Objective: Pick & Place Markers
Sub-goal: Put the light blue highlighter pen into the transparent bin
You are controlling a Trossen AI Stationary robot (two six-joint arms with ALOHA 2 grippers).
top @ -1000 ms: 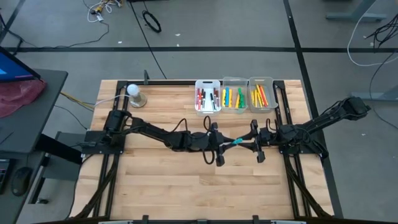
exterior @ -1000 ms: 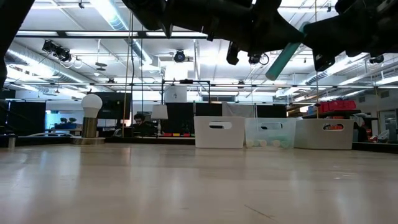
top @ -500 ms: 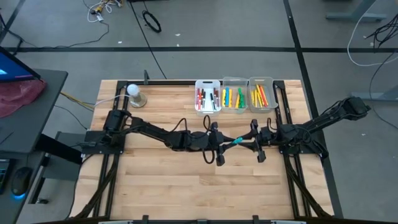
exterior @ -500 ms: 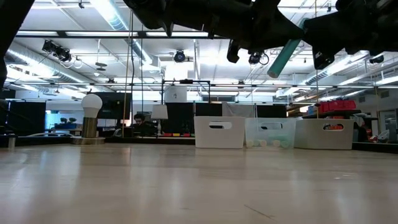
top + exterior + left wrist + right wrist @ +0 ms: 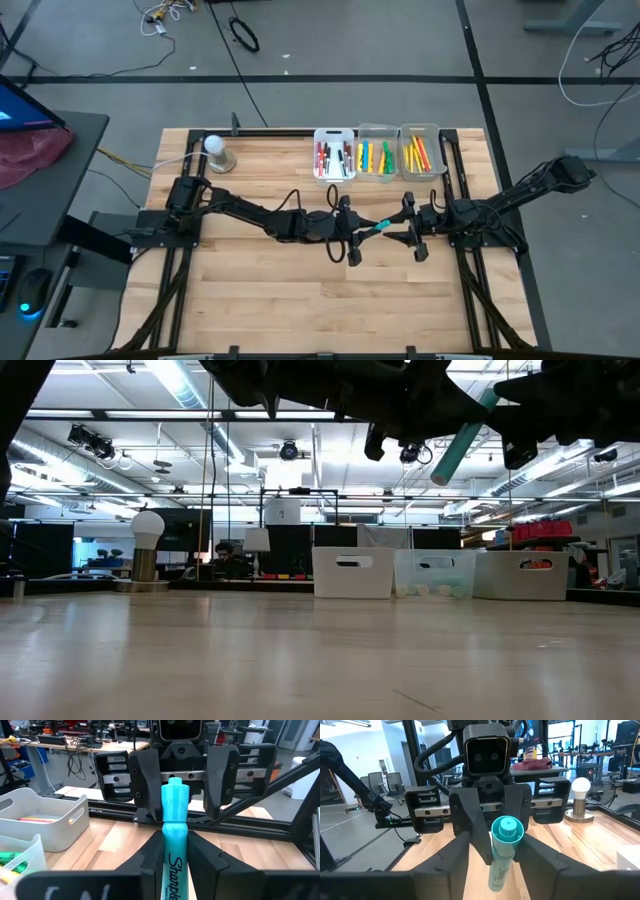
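The left gripper [image 5: 358, 232] squeezes a thin cyan marker pen [image 5: 380, 229] up in the air over the middle of the wooden table [image 5: 260, 290]. The right gripper [image 5: 403, 229] faces it with fingers spread apart on both sides of the pen's tip. Three small plastic bins sit side by side at the table's far edge (all with pens inside): the white bin [image 5: 334, 153] has red and dark pens, the middle clear bin [image 5: 376, 154] yellow and green, the end grey bin [image 5: 421, 151] orange and yellow.

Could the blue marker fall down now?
Maybe. The cyan marker is up in the air between both arms. The left gripper is shut on it, while the right gripper stands open around its other end. If the left grip slips, it could drop to the table, away from the bins.
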